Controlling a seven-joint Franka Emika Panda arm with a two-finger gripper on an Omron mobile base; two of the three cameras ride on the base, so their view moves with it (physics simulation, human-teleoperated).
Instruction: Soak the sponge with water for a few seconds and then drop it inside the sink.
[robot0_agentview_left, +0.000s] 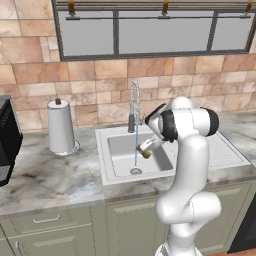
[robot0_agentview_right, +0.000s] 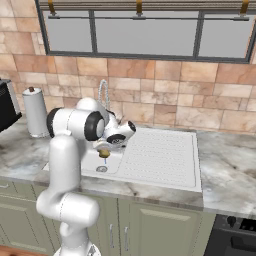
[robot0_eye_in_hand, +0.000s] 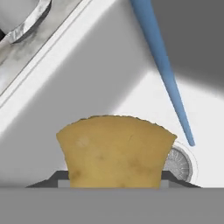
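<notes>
Holding the small yellow-tan curved-ended sponge (robot0_eye_in_hand: 114, 151) between them, the robot's dark fingers (robot0_agentview_left: 145, 151) are closed on its sides, above the white rectangular recessed sink (robot0_agentview_left: 116, 170). The thin pale blue stream of water (robot0_eye_in_hand: 162, 65) falls just beside the sponge, apart from it, to the round drain (robot0_eye_in_hand: 178, 164). Open basin floor lies all round; the near rim meets the marbled grey surface (robot0_agentview_left: 50, 180).

The white arm rises from its base, bends at the elbow and reaches forward and down. Its pincer (robot0_agentview_left: 145, 151) is clamped, apparently with fingertips pointing downward, gripping the sponge (robot0_eye_in_hand: 116, 151).
</notes>
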